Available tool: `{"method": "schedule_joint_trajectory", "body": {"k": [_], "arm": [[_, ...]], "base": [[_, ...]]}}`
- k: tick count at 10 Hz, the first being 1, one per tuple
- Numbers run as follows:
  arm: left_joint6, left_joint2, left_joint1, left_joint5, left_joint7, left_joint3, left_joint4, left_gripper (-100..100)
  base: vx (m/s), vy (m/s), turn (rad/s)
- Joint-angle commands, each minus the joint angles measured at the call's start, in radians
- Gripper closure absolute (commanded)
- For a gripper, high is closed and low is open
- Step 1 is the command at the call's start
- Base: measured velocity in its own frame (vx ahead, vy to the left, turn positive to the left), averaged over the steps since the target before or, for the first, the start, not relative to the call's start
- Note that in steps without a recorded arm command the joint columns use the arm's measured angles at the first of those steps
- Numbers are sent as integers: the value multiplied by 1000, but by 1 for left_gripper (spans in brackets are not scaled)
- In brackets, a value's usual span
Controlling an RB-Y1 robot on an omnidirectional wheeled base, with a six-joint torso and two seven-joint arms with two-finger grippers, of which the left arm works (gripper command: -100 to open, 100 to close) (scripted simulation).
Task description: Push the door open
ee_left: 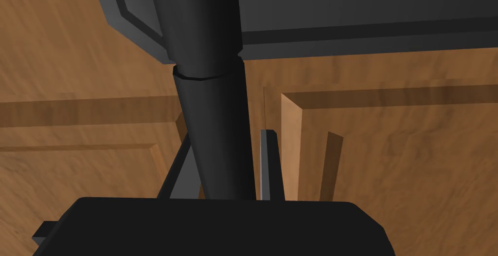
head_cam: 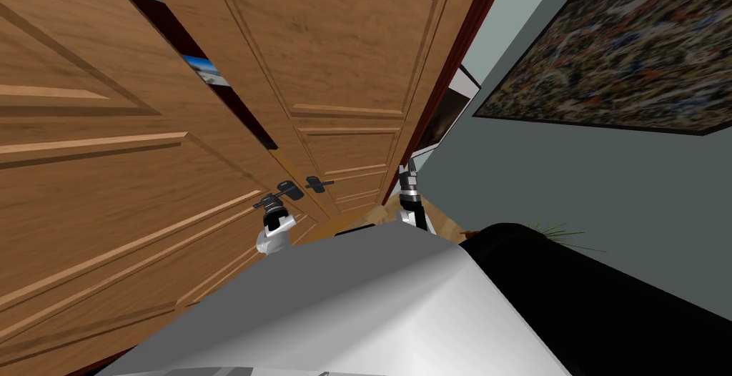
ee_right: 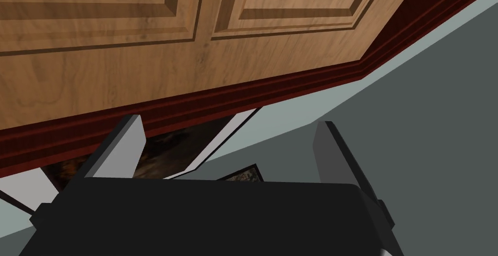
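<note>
While the left gripper (ee_left: pixel 226 136) pinches a dark lever handle (ee_left: pixel 209 48), the panelled wooden door (head_cam: pixel 107 179) stands close ahead, slightly ajar.
Its fingers press the lever's sides. The right gripper (ee_right: pixel 227 124) hangs wide open by the dark red frame (ee_right: pixel 194 107). The door looks rigid and heavy, and the stiff lever likely gives the best purchase for pushing.
</note>
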Motion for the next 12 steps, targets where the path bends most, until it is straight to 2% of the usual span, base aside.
{"method": "schedule_joint_trajectory", "body": {"k": [1,2,3,5,7,9,10,12], "arm": [[-11,24,-14,2,-19,42,-10,100],[-11,24,-14,2,-19,42,-10,100],[-24,31,-30,2,-39,76,-4,100],[-24,31,-30,2,-39,76,-4,100],[-39,38,-48,3,-60,113,2,100],[-39,38,-48,3,-60,113,2,100],[-46,41,-56,3,-70,131,5,100],[-46,41,-56,3,-70,131,5,100]], "base": [[-6,93,-65],[13,67,-36],[25,77,-97],[-3,39,-19],[3,52,-64],[-3,24,-8],[-2,26,-48],[0,25,-10]]}}
